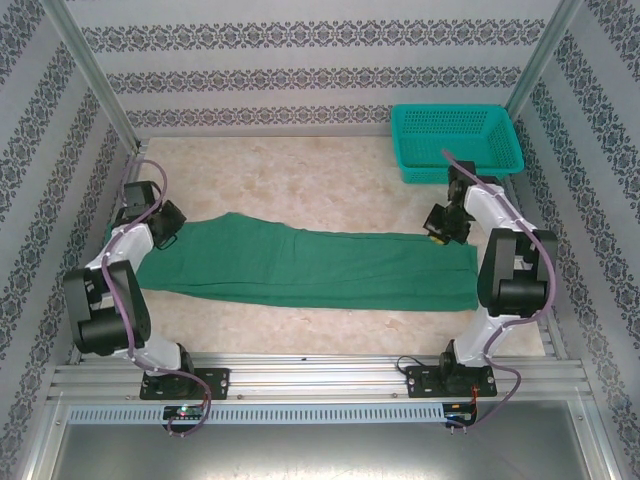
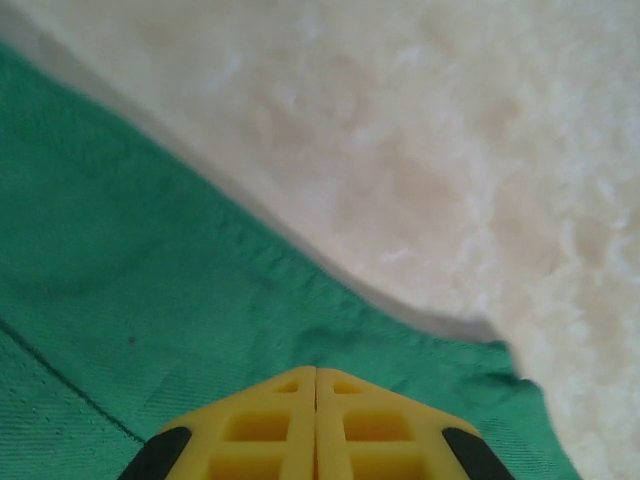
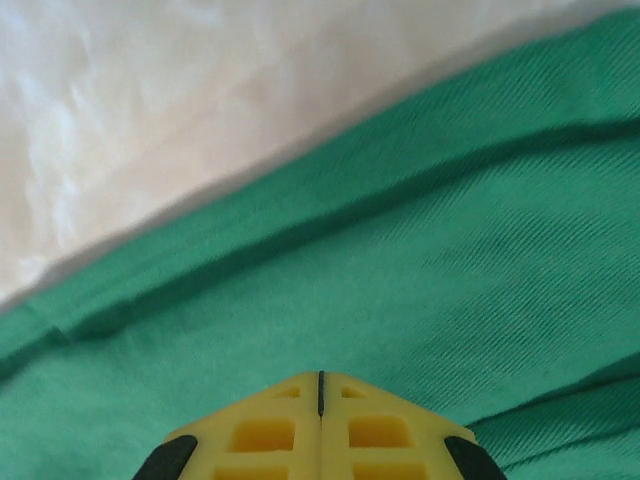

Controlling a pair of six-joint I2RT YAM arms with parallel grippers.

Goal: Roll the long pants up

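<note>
Left gripper: jaws met tip to tip, nothing seen between them; hung over the long pants at their left end. Right gripper: likewise closed, at the right end. Pants lay flat on table, long axis running arm to arm.

Closed tool above long pants
</note>
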